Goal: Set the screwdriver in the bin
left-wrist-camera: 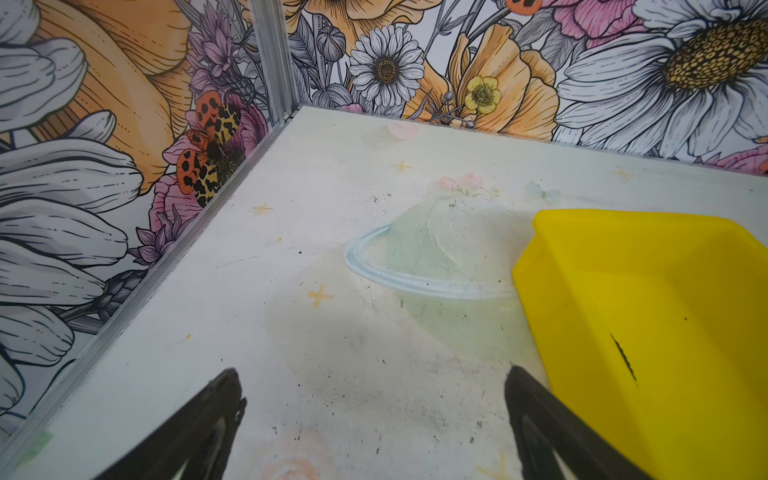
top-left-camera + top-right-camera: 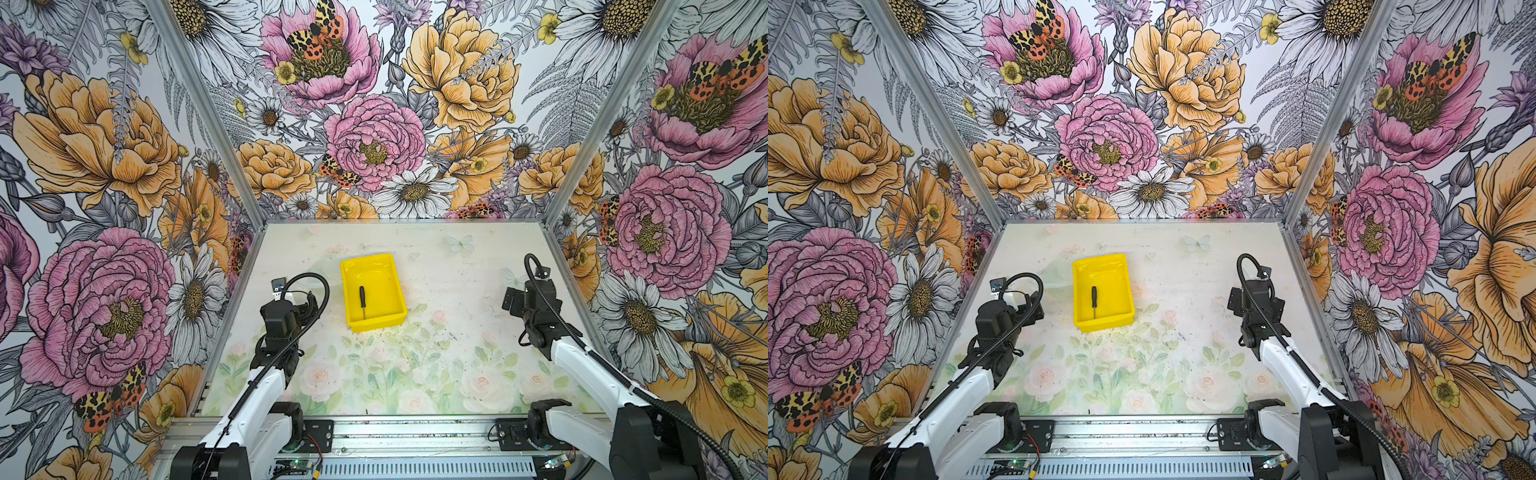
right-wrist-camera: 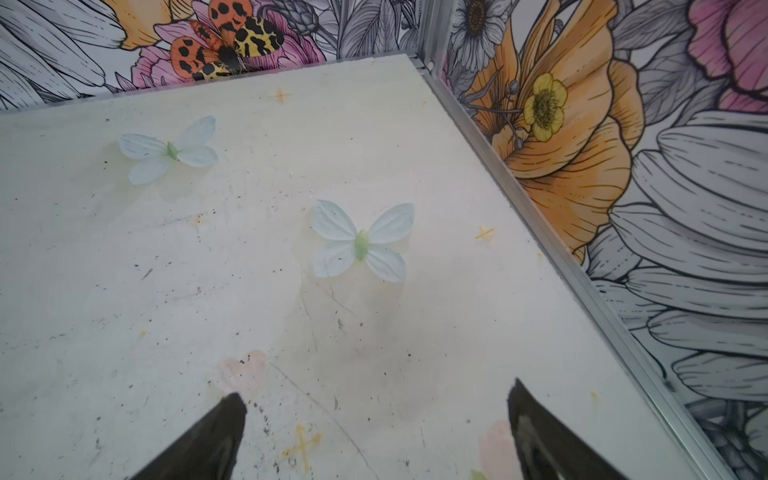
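Presently, we find the left gripper (image 1: 373, 374) with its jaws spread wide and nothing between them; only bare table (image 1: 291, 249) shows in the gap. One of its fingers (image 1: 532, 415) stands just beside the outer wall of the bin (image 1: 623, 270), and we cannot tell from the wrist view whether it touches. The right gripper (image 3: 376, 392) is likewise fully spread and empty. It hangs over open table well apart from the bin, near the frame rail (image 3: 544, 226) on its own side.

In both top views the screwdriver (image 2: 363, 301) lies flat on the bin's floor. Its handle points toward the far wall and its shaft toward the near wall, wholly inside the rim. We judge the placement complete; what is left is to draw the arms clear.

Recommendation: the left arm should lift before it travels sideways, and travel away from the bin. The bin looks light and glossy, so a brush on its wall could slide or tip it. The right arm carries no such constraint.

Surroundings: the table bears only printed roses, butterflies (image 3: 361, 241) and scuff marks, none of them an obstacle. We note a dark streak (image 1: 623, 357) in the yellow bin in the left wrist view; it is the screwdriver on the bin's floor. Floral side panels (image 2: 124, 291) close the cell on three sides and limit outward swing.
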Controlling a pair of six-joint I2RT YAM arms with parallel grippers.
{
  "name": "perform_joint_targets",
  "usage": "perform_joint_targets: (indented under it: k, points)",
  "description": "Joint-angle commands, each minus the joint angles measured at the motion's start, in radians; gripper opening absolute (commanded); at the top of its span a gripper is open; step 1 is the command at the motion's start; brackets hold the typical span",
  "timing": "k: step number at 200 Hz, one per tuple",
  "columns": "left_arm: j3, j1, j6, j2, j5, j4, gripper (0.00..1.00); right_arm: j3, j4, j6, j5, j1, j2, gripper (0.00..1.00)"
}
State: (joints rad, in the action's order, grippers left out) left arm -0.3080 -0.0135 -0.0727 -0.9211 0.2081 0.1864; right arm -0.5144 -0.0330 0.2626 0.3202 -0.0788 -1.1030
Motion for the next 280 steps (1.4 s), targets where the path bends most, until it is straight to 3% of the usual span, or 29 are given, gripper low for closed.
perform_joint_targets:
  k: [1, 68, 181, 201, 236, 248, 261, 280]
  points:
    - [0.019, 0.022, -0.024, -0.052, -0.027, 0.122, 0.99, 0.039, 0.232, -0.126, -0.11, 0.005, -0.033, 1.0]
    - [-0.034, 0.049, -0.009, -0.23, -0.028, 0.254, 0.99, 0.108, 0.41, -0.16, -0.144, 0.058, -0.126, 1.0]
    - [-0.166, 0.053, 0.013, -0.499, -0.055, 0.436, 0.99, -0.015, 0.574, -0.17, -0.24, 0.103, -0.355, 1.0]
    - [-0.147, 0.053, 0.022, -0.543, -0.07, 0.529, 0.99, 0.012, 0.677, -0.174, -0.243, 0.108, -0.405, 0.99]
    - [-0.121, 0.03, 0.074, -0.589, -0.125, 0.609, 0.99, 0.017, 0.682, -0.172, -0.248, 0.109, -0.402, 1.0]
    - [-0.068, 0.029, 0.076, -0.633, -0.127, 0.762, 0.99, 0.022, 0.69, -0.17, -0.252, 0.112, -0.403, 0.99]
    - [-0.061, 0.026, 0.052, -0.616, -0.053, 0.741, 0.99, 0.039, 0.719, -0.167, -0.26, 0.115, -0.403, 1.0]
    - [-0.062, 0.018, 0.056, -0.622, -0.038, 0.752, 0.99, 0.088, 0.821, -0.168, -0.265, 0.119, -0.417, 1.0]
